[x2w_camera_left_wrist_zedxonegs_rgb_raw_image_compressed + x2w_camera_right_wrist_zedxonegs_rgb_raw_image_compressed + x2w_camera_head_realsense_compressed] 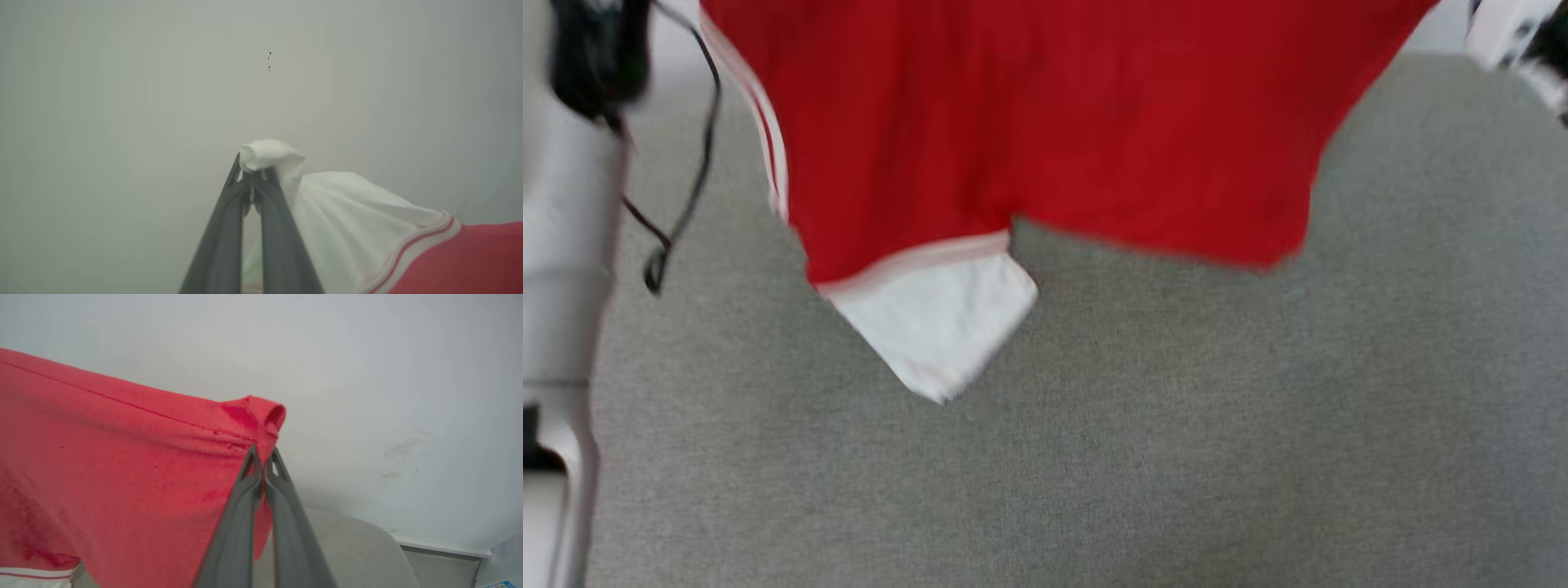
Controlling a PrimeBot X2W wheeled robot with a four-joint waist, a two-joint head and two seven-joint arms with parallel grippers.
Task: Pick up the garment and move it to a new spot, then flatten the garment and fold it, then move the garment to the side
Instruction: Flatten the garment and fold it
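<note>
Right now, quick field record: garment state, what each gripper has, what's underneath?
garment: red T-shirt, white sleeves, hanging spread between both grips
left: left gripper, fingers shut on bunched white sleeve fabric
right: right gripper, fingers shut on a folded red edge
free part: loose sleeve, white, dangling below its striped band
below: grey surface
contact with surface: cannot tell, head view blurred

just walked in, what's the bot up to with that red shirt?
Both grippers are shut on the garment, holding it up spread between them. The left gripper pinches a bunch of white sleeve fabric; the right gripper pinches a red edge. In the head view the shirt hangs over the grey surface, with one white sleeve dangling at its lower edge. It is not yet laid flat or folded.
</note>
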